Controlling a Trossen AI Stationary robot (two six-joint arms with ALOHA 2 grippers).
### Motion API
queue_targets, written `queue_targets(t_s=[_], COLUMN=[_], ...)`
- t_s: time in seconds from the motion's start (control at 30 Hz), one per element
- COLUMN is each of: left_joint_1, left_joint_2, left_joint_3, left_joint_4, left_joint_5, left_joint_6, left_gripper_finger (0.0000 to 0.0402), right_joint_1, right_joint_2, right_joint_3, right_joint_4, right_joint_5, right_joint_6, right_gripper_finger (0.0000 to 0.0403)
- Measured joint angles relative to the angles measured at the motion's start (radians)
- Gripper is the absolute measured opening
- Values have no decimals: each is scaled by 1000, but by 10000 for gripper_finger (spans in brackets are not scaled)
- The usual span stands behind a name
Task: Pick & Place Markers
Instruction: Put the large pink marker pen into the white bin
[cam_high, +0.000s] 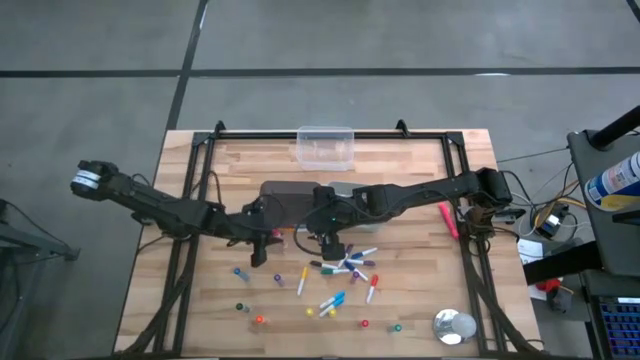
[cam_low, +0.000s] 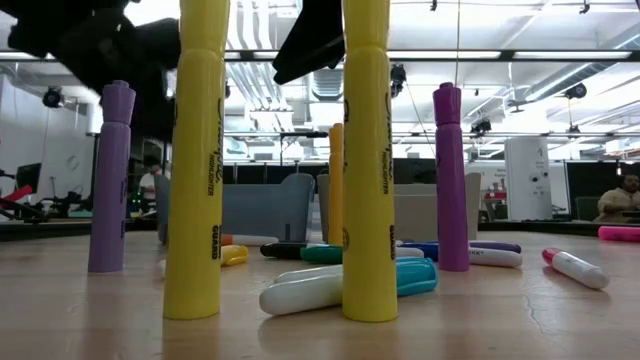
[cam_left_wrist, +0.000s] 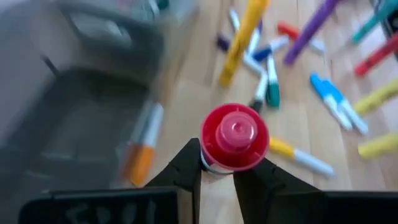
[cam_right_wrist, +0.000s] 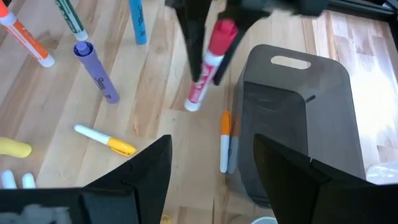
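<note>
My left gripper (cam_high: 263, 244) is shut on a marker with a red cap (cam_left_wrist: 235, 134) and hangs over the wood beside the grey bin (cam_high: 288, 200). The right wrist view shows that marker (cam_right_wrist: 205, 65) off the table. My right gripper (cam_high: 328, 238) is open just right of it, fingers spread (cam_right_wrist: 214, 168) above the boards near the bin (cam_right_wrist: 292, 118), touching nothing. Many loose markers (cam_high: 340, 268) lie flat on the table toward the near edge. Some stand upright on their ends, such as the yellow ones (cam_low: 368, 160) and purple ones (cam_low: 450, 180). An orange marker (cam_right_wrist: 225, 140) lies against the bin's foot. My left gripper pinches the red-capped marker between its two fingers (cam_left_wrist: 186, 168), on the white barrel just below the cap (cam_left_wrist: 214, 167). The fingers come from above and lie along the marker, cap toward the wrist. The marker is lifted clear and tilted, its lower end (cam_right_wrist: 194, 99) hanging below the fingertips.
A clear plastic tub (cam_high: 325, 146) sits at the far edge and a round silver tape roll (cam_high: 453, 326) at the near right corner. A pink marker (cam_high: 447, 220) lies by the right rail. Black frame rails (cam_high: 470, 250) run along the table's sides.
</note>
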Motion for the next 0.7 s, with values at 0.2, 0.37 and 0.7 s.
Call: queue_targets(t_s=[0.2,0.37,0.7], left_joint_1=[0,0,0], left_joint_2=[-77,-95,-79], left_joint_3=[51,72,88], left_joint_4=[16,87,260], left_joint_5=[-61,-63,-69], left_joint_6=[82,159,281], left_gripper_finger=[67,66,66], right_joint_1=[0,-1,-29], right_joint_2=[0,0,0], right_joint_3=[0,0,0], right_joint_4=[8,48,121], right_joint_5=[0,-6,-106], right_joint_6=[1,0,7], right_gripper_finger=[219,219,219])
